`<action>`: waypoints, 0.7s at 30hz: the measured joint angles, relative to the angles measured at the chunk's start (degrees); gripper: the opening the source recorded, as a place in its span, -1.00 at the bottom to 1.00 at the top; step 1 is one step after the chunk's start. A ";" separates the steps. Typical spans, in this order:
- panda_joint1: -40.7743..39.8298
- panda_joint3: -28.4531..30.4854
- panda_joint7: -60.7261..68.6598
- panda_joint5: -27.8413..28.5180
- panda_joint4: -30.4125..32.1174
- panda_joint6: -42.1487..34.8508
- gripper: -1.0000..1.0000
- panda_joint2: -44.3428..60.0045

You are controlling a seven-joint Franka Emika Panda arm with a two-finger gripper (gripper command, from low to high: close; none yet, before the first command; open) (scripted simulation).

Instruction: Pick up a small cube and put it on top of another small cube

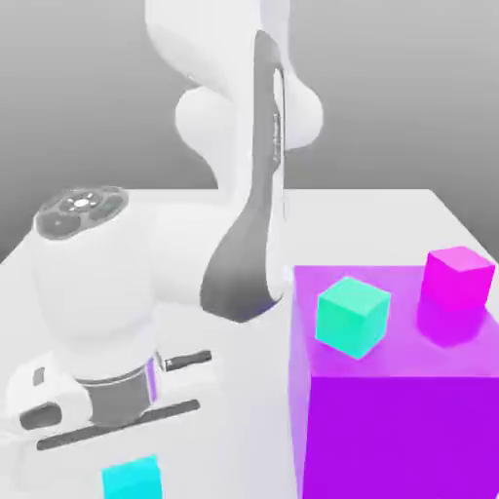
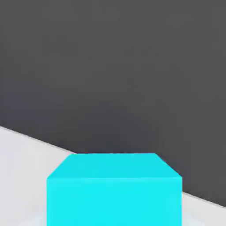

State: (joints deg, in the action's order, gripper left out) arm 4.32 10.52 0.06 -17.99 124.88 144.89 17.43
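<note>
One small cyan cube [image 2: 114,190] sits beneath our gripper [image 1: 107,429]; we cannot tell the jaw opening. We judge it rigid, light, smooth-sided: grasp opposite flat faces.

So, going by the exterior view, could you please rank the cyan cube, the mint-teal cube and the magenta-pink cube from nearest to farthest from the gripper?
1. The small bright cyan cube, just below the gripper.
2. The mint-teal cube, on the big purple block, toward the exterior view's right.
3. The small magenta-pink cube, farther right, at the block's far corner.
</note>
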 joint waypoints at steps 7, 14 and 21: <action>7.67 -7.88 4.76 -1.57 -0.43 -11.87 -1.00 -12.86; 15.96 -13.31 6.30 7.11 3.13 -24.31 -1.00 -27.03; 18.50 -18.47 6.22 15.07 10.23 -24.89 -1.00 -32.66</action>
State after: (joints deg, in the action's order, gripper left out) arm 22.82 -7.94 6.28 -2.92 135.11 120.00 -15.24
